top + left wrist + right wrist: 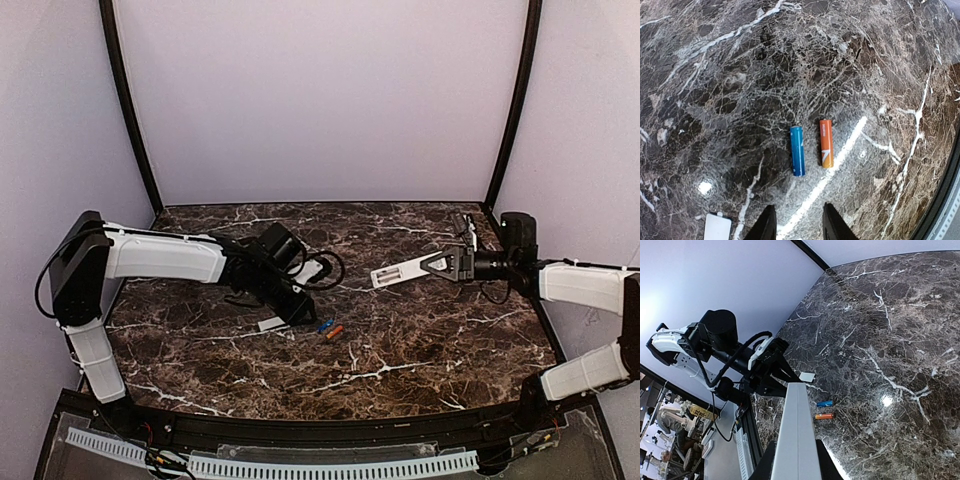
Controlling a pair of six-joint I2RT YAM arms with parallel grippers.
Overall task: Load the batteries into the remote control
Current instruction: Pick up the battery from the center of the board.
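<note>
Two batteries lie side by side on the marble table: a blue one (797, 150) and an orange one (826, 142), also seen as blue (324, 325) and orange (335, 332). My left gripper (799, 226) hovers just short of them, open, with only bare table between its dark fingers (765, 225). From above, the left gripper (300, 310) sits just left of the pair. My right gripper (796, 460) is shut on the white remote control (796, 435), holding it above the table. The remote control (398, 272) sticks out leftwards from the right gripper (445, 264).
A small white cover piece (272, 323) lies on the table beside the left gripper, at the lower left corner (717, 227) of the left wrist view. The left arm (755, 365) and its cable loop (325, 268) stand behind the batteries. A black rail (320, 430) edges the table's front.
</note>
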